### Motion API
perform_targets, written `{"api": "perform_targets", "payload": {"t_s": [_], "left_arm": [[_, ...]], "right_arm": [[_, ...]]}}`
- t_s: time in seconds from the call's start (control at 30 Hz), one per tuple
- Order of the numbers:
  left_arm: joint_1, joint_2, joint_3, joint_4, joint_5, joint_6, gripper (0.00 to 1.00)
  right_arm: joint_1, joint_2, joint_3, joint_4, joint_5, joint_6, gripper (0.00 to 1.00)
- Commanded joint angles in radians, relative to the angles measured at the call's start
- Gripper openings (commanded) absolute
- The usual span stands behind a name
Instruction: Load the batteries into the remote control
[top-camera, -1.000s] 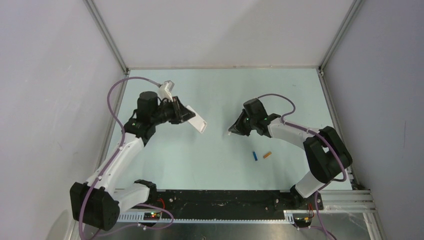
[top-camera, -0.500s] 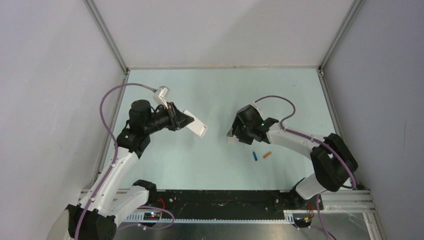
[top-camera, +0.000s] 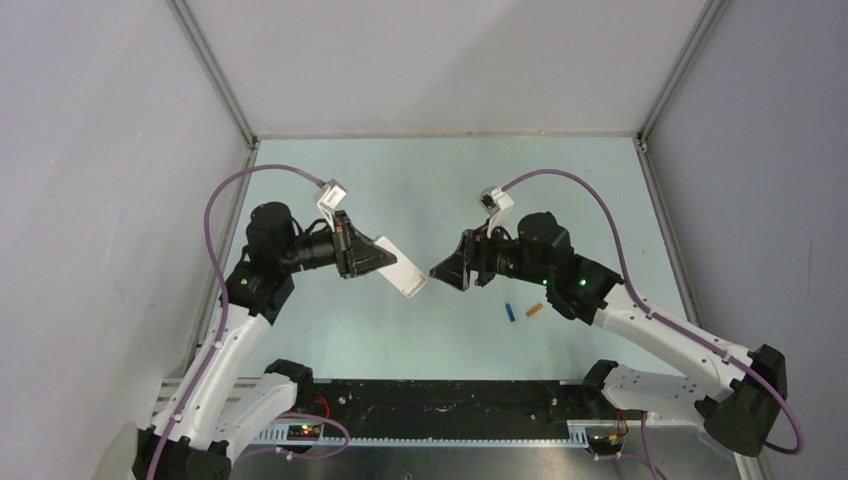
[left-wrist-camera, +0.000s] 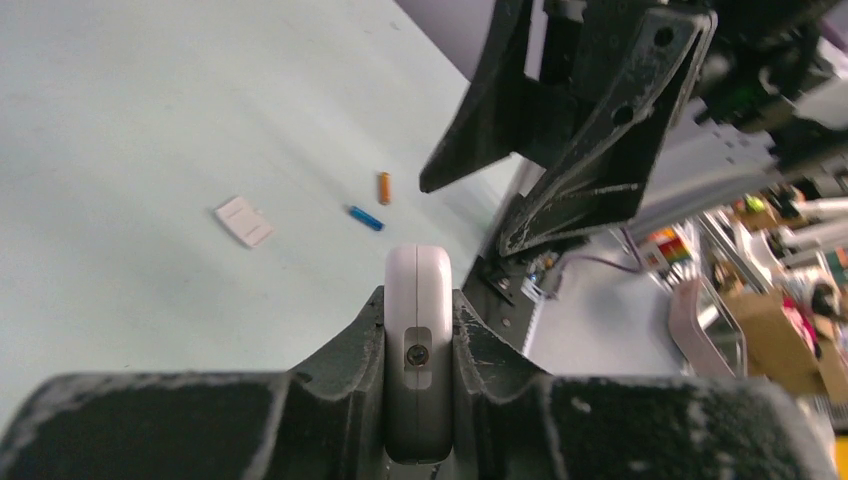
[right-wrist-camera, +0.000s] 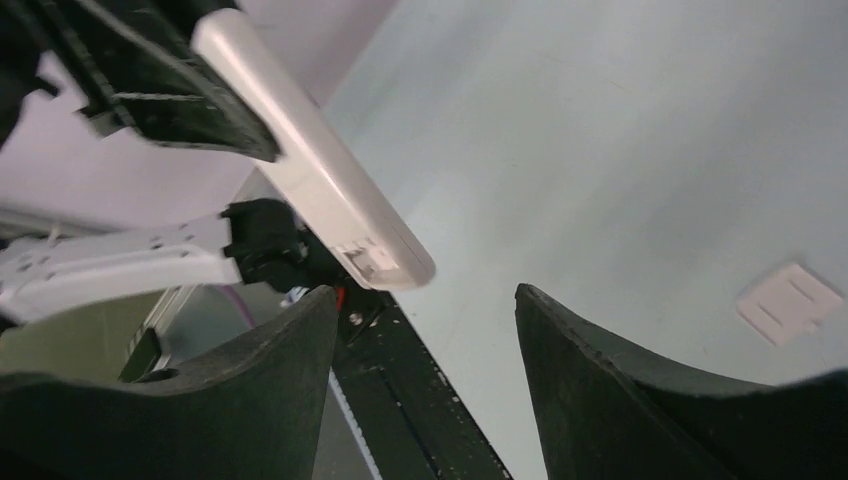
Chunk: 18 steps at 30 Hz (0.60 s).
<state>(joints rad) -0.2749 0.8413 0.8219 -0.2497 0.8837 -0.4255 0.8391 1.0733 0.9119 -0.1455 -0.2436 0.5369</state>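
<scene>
My left gripper (top-camera: 382, 258) is shut on the white remote control (top-camera: 403, 273), holding it in the air with its free end pointing right. In the left wrist view the remote (left-wrist-camera: 418, 285) stands edge-on between the two fingers. My right gripper (top-camera: 443, 274) hangs open just right of the remote's free end, not touching it. In the right wrist view the remote (right-wrist-camera: 310, 165) slants above the gap of my right gripper (right-wrist-camera: 425, 292). The batteries lie on the table, blue (top-camera: 511, 312) next to orange (top-camera: 534, 310), below the right gripper.
A small flat white cover (left-wrist-camera: 243, 221) lies on the table left of the blue battery (left-wrist-camera: 366, 218) and orange battery (left-wrist-camera: 384, 187); the cover (right-wrist-camera: 790, 300) also shows in the right wrist view. A black rail (top-camera: 450, 395) runs along the near edge. Grey walls enclose three sides.
My right gripper has opened and its arm has risen and swung left toward the remote. My left arm has carried the remote a little up and toward the near edge. The batteries have not moved.
</scene>
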Motion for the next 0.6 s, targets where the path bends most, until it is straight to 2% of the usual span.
{"api": "perform_targets", "payload": {"t_s": [0.0, 0.13, 0.33, 0.57], "left_arm": [[-0.018, -0.036, 0.068, 0.037, 0.204, 0.049, 0.00], [-0.044, -0.055, 0.085, 0.037, 0.285, 0.067, 0.00], [-0.071, -0.067, 0.095, 0.037, 0.336, 0.080, 0.00], [-0.077, -0.052, 0.101, 0.037, 0.310, 0.056, 0.00]], "right_arm": [[0.014, -0.042, -0.011, 0.118, -0.189, -0.102, 0.70], [0.042, -0.034, -0.011, 0.197, -0.289, -0.106, 0.72], [0.094, 0.001, 0.007, 0.205, -0.319, -0.117, 0.74], [0.106, 0.028, 0.026, 0.201, -0.381, -0.114, 0.68]]}}
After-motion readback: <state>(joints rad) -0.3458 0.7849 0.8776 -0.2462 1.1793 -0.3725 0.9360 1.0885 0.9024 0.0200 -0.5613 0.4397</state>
